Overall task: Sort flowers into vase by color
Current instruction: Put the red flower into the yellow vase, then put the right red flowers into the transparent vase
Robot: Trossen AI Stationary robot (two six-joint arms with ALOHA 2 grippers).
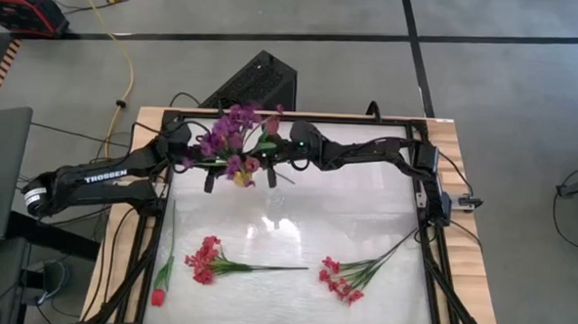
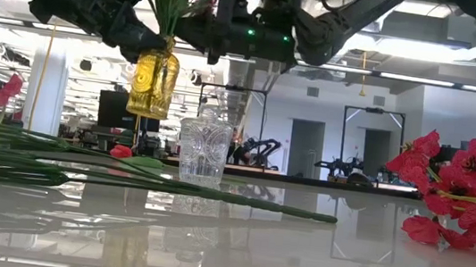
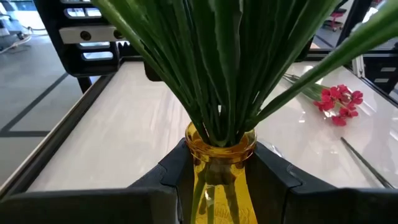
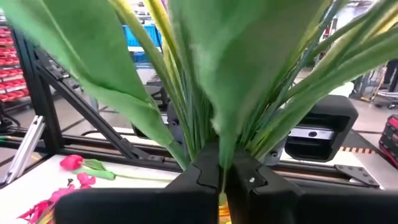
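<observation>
Closest to my left wrist camera, the yellow vase (image 3: 221, 168) sits clamped between the fingers of my left gripper (image 3: 221, 180), its neck crammed with green stems; I hold it lifted clear of the white table (image 1: 364, 224), hanging in the air beside the empty clear glass vase (image 2: 204, 150) that stands on the surface. My right gripper (image 4: 222, 171) is pinched almost shut on the stems just above the yellow vase's mouth, under the purple blossom spray (image 1: 227, 135). The rest of the flowers are unsorted: a red-pink spray (image 1: 207, 259) lies near the table's middle, a second red-pink spray (image 1: 341, 280) lies toward the right, and a single red tulip (image 1: 158, 295) rests near the left edge. The risk I see is in this two-handed hold: if my right hand pulls or twists while the left grips glass, the smooth vase could slip and fall onto the table, perhaps knocking the glass vase nearby. The crowded stems could also drag neighbours out when I let go.
</observation>
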